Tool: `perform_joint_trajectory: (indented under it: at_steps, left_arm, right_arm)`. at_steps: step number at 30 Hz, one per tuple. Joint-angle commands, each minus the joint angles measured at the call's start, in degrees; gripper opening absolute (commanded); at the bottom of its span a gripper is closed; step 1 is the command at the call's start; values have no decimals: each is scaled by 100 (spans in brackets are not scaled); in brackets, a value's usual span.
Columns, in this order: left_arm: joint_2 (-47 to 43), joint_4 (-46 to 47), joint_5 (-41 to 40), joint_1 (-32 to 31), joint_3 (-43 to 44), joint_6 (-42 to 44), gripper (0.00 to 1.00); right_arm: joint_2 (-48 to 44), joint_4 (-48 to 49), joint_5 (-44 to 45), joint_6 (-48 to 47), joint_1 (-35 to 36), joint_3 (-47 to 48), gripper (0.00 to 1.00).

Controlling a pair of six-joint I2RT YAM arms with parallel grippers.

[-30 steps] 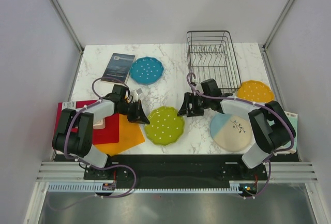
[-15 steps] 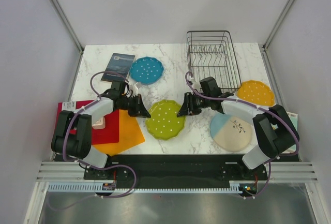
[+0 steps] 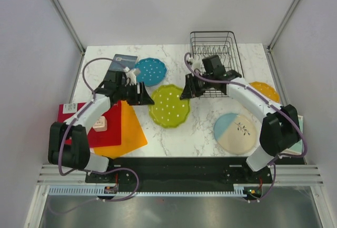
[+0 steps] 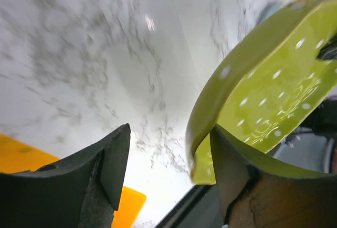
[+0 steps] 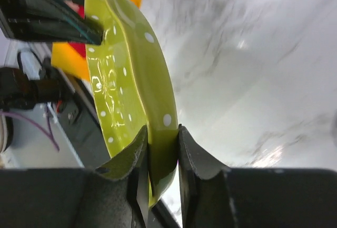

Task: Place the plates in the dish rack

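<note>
1. My right gripper (image 5: 162, 133) has its jaws clamped on the rim of the lime-green plate (image 3: 168, 107).
2. That plate hangs tilted above the worktop (image 3: 197, 133), near the dish rack (image 3: 210, 32).
3. My left gripper (image 4: 169, 133) has its jaws apart, the plate's opposite rim between them.
4. The teal plate (image 3: 149, 71), orange plate (image 3: 263, 89) and cream plate (image 3: 235, 133) lie on the worktop.

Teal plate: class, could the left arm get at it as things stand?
Probably yes, once freed. The teal plate lies uncovered just beyond the left gripper, but its fingers straddle the rim of the lime-green plate, which the right gripper clamps.
</note>
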Motion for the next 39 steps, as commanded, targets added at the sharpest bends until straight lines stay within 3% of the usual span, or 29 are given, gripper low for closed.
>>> perform_joint_trajectory:
  at_steps: [1, 5, 7, 11, 18, 28, 39]
  left_arm:
    - [-834, 101, -700, 320, 679, 584, 72]
    - [-1424, 943, -999, 382, 600, 664, 91]
    - [-1591, 1182, -1087, 382, 434, 629, 94]
    - [-1409, 1420, -1333, 373, 319, 445, 95]
    - [-1135, 1587, -1518, 294, 319, 400, 95]
    - [-854, 1657, -1474, 285, 389, 330, 93]
    - [-643, 1692, -1387, 268, 433, 277, 92]
  right_arm:
    - [283, -697, 58, -800, -566, 2199, 0]
    - [872, -1085, 734, -950, -1075, 3670, 0]
    - [1188, -1095, 1329, -1055, -1199, 4348, 0]
    - [1576, -990, 3184, -1029, -1349, 5228, 0]
    - [1725, 346, 6227, -993, -1358, 5297, 0]
    - [2341, 654, 7441, -2092, -1411, 5730, 0]
    - [2833, 646, 7424, -2277, -1542, 6002, 0]
